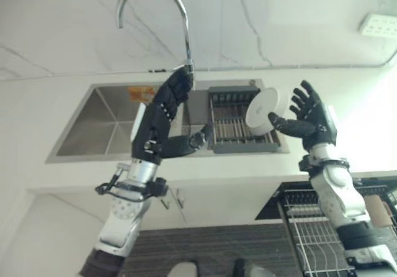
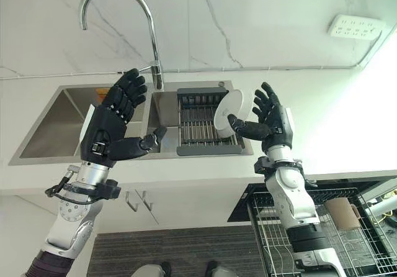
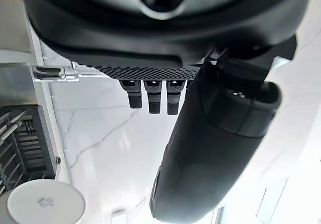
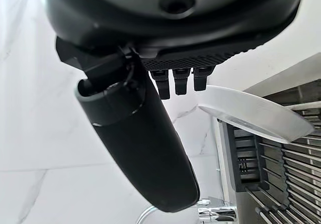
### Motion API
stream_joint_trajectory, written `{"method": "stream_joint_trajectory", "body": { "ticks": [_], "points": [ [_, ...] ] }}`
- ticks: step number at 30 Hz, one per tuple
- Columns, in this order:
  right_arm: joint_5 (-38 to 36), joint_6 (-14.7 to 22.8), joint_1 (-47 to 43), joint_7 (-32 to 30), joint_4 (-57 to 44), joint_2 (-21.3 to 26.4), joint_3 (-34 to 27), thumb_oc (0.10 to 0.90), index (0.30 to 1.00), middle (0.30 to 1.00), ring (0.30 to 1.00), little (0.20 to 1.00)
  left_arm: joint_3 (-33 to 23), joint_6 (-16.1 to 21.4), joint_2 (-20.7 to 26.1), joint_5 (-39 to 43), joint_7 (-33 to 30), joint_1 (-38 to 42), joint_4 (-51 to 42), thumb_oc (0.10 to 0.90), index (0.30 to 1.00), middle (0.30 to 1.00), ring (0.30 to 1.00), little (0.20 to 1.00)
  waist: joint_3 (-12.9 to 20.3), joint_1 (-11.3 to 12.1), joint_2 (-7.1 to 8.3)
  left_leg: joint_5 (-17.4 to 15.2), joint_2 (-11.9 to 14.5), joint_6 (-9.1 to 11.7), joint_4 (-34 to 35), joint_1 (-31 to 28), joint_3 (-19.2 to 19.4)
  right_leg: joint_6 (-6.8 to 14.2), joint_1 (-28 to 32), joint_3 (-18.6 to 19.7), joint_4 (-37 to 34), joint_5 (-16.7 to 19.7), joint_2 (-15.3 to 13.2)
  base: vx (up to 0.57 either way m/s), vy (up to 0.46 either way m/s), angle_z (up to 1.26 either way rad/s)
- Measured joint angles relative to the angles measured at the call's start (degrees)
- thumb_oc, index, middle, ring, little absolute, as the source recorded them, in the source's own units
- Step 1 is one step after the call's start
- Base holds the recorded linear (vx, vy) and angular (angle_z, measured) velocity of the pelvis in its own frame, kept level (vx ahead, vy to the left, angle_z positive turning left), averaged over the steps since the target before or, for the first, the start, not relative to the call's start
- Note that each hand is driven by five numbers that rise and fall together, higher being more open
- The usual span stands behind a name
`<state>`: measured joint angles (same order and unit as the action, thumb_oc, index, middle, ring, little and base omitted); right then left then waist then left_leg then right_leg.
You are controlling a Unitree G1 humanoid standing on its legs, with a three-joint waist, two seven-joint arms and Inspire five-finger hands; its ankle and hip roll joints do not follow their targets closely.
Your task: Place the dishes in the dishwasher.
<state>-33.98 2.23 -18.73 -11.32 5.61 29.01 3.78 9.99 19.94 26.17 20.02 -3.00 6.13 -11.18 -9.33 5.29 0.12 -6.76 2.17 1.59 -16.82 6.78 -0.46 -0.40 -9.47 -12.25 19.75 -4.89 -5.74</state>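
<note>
**Silver arms, black hands**

Both arms are silver-grey, built of rounded shells with small perforations near the joints and a dark collar at each wrist. The left robot hand (image 2: 108, 131) is matte black, its segmented fingers dotted with pale screws, with a white panel along its outer edge. The right robot hand (image 2: 270, 123) matches it, black with a similar white side panel.

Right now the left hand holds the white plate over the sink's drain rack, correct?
Neither hand does. The right hand is open beside the white plate, which rests in the drain rack, as the right eye view shows. The left hand is open and holds nothing.
</note>
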Motion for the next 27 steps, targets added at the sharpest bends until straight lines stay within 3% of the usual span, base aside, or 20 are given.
{"method": "stream_joint_trajectory", "body": {
  "ticks": [17,23,27],
  "points": [
    [0.0,-0.9,-4.4,-5.4,6.5,0.7,0.0,0.8,0.9,0.9,0.9,0.9,0.0,-0.1,1.2,2.1,0.0,0.2,0.4,0.8,0.9,0.9,0.9,0.9,0.0,0.3,0.03,0.2,-0.4,-0.2,-0.1,0.0,-0.9,0.2,0.5,-0.9,-0.1,0.1,-0.4,-0.01,0.005,0.02],
    [-0.5,-3.7,-4.4,-5.4,8.9,0.6,0.0,0.8,0.9,0.9,0.9,0.9,0.4,-0.1,1.2,2.2,-0.1,1.2,0.7,0.8,0.9,0.9,0.9,0.9,0.0,1.1,0.03,0.3,-0.4,-0.2,-0.1,0.0,-0.9,0.2,0.6,-1.0,-0.1,0.1,-0.4,0.0,0.0,0.0],
    [-2.7,-5.6,-7.6,-4.9,15.7,0.8,2.3,0.8,0.9,0.9,0.9,0.9,1.7,-1.2,1.2,2.2,-0.1,2.7,2.8,0.8,0.9,0.9,0.9,0.9,0.0,1.1,0.08,0.4,-0.4,-0.1,-0.1,0.0,-1.2,0.2,0.9,-1.3,-0.3,0.1,-0.4,-0.03,0.011,0.02]
  ]
}}
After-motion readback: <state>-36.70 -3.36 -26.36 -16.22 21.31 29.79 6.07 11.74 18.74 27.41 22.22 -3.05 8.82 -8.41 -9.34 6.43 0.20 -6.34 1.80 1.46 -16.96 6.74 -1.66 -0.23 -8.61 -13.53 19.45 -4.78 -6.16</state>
